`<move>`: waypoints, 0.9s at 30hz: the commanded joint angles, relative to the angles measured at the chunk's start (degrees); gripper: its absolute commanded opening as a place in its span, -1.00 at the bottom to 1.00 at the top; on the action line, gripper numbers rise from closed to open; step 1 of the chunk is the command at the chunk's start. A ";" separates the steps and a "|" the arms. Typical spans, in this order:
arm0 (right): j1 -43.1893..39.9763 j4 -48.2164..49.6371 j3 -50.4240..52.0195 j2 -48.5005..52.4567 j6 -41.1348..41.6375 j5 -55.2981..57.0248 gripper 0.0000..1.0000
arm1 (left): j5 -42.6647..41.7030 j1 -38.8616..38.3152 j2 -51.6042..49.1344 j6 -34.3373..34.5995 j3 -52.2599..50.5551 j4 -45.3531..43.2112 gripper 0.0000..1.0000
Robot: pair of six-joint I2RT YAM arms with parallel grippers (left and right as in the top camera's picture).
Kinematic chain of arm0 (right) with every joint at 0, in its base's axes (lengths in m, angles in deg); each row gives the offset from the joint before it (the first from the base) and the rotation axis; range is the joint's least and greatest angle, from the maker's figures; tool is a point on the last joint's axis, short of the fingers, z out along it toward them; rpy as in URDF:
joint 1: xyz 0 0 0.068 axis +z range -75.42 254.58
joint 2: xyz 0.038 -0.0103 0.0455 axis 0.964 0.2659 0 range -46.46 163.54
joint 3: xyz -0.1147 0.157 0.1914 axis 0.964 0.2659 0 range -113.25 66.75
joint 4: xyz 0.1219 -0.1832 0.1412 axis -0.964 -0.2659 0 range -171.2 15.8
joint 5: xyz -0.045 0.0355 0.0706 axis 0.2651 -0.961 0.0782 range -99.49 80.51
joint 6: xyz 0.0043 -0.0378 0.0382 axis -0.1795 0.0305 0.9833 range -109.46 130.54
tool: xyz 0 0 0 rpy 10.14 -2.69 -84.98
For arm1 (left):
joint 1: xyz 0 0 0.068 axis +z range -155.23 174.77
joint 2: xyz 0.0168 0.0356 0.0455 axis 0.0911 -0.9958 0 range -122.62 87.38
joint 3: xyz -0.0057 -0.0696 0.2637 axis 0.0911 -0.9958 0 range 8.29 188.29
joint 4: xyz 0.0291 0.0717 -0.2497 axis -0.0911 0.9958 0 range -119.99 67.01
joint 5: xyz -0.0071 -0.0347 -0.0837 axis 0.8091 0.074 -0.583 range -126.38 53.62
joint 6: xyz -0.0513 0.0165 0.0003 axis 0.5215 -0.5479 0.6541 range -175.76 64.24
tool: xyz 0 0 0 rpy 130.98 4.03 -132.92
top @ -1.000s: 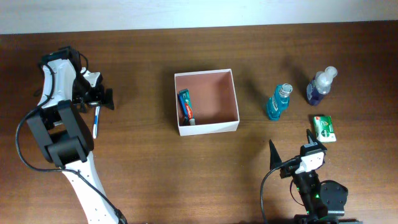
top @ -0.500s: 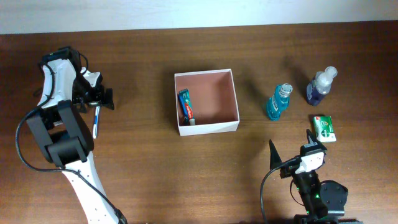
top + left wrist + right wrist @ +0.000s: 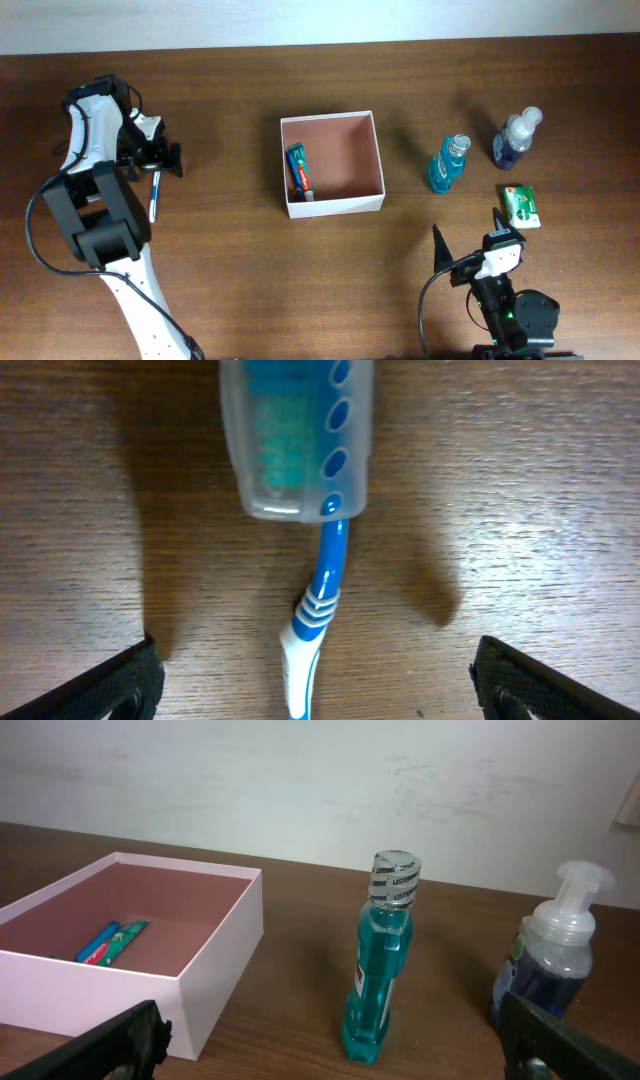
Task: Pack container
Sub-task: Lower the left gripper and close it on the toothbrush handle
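Observation:
The container [image 3: 333, 204] is a square shallow white box with a pinkish-brown inside, in the middle of the table; a toothpaste tube [image 3: 299, 172] lies in its left part. It also shows in the right wrist view [image 3: 205, 982] at the left. A blue and white toothbrush [image 3: 312, 630] with a clear head cap [image 3: 297, 435] lies on the table at far left [image 3: 154, 196]. My left gripper [image 3: 315, 695] is open, low over the toothbrush, one jaw on each side of the handle. My right gripper [image 3: 335, 1050] is open and empty near the front edge, facing the teal mouthwash bottle [image 3: 380, 960].
The teal mouthwash bottle [image 3: 448, 164] stands right of the container. A dark blue pump bottle [image 3: 516, 138] stands further right, also in the right wrist view [image 3: 550, 965]. A green and white small packet [image 3: 521, 206] lies in front of it.

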State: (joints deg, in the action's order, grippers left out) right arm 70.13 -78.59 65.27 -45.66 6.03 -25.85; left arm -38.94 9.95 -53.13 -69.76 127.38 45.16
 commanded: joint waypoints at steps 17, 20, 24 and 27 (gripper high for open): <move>0.22 0.11 0.57 -0.44 0.24 0.48 0.97 | 2.62 -1.42 -2.21 -0.42 -0.85 -0.85 0.97; 0.22 0.11 0.57 -0.44 0.24 0.48 0.97 | 2.80 -1.55 -2.21 -0.39 -0.85 -0.81 0.97; 0.22 0.11 0.57 -0.44 0.24 0.48 0.96 | 3.02 -1.53 -2.21 -0.17 -0.85 -0.76 0.96; 0.22 0.11 0.57 -0.44 0.24 0.48 0.97 | 3.02 -1.57 -2.21 -0.20 -0.85 -0.59 0.94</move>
State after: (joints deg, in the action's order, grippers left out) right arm 70.13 -78.59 65.27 -45.66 6.03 -25.85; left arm -35.01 8.68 -53.54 -69.69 127.35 44.88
